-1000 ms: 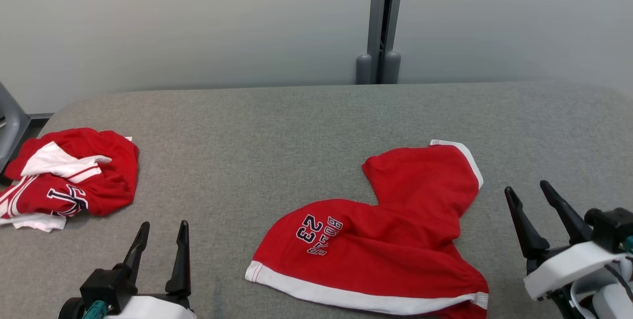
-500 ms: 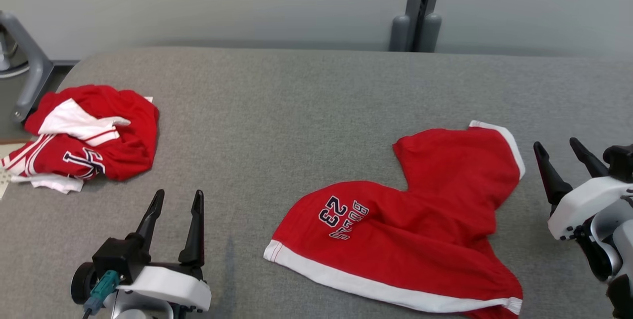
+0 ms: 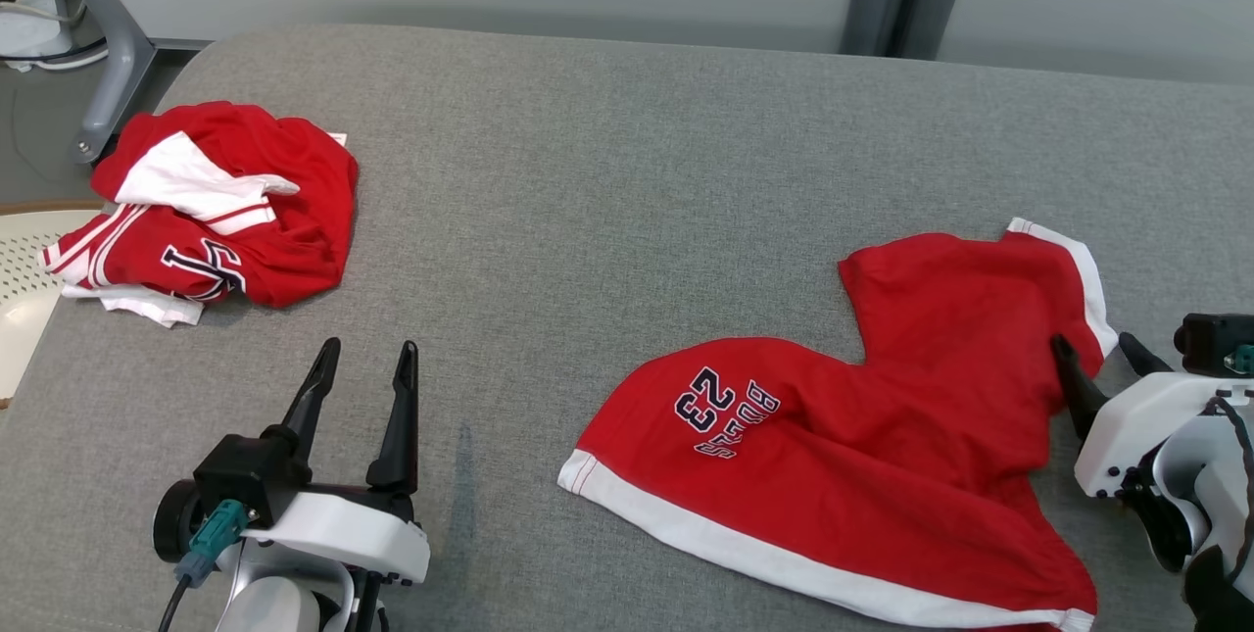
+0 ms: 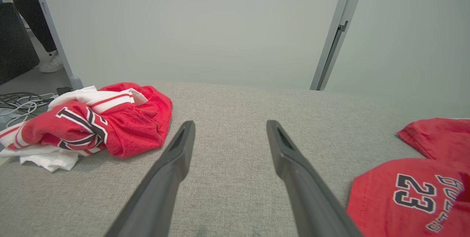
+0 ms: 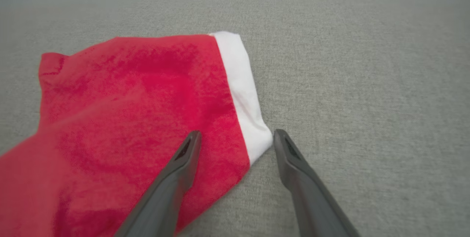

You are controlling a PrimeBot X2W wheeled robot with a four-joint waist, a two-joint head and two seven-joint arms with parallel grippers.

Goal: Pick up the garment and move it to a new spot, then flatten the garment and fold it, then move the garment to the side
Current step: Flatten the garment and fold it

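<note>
- Shorts (image 3: 862,456): red with white hems and a "23" print. They lie loose on the bench (image 3: 588,171), right of centre and near your front edge, with one leg pointing away from you.
- Cloth state: rumpled, with creases across the middle. It is neither flat nor folded.
- Your right jaws stand apart with nothing clamped. In the right wrist view they straddle the near corner of the leg's white hem (image 5: 242,93). One finger (image 5: 183,163) is over red cloth and the other over bare bench. You cannot tell whether either touches the cloth.
- Your left jaws stand apart and empty, over bare bench between the shorts and the pile (image 3: 225,211), clear of both.
- Pile: red-and-white garments bunched at the bench's far left edge. I read these as not your target.
- Progress, as a judgement: early. How the shorts lie does not tell you whether they already sit in their new spot. Flattening, folding and the move to the side are all left to do.
- Step in hand, as a judgement: a grip on that hem corner with your right jaws, either to lift the shorts or to draw the leg straight.
</note>
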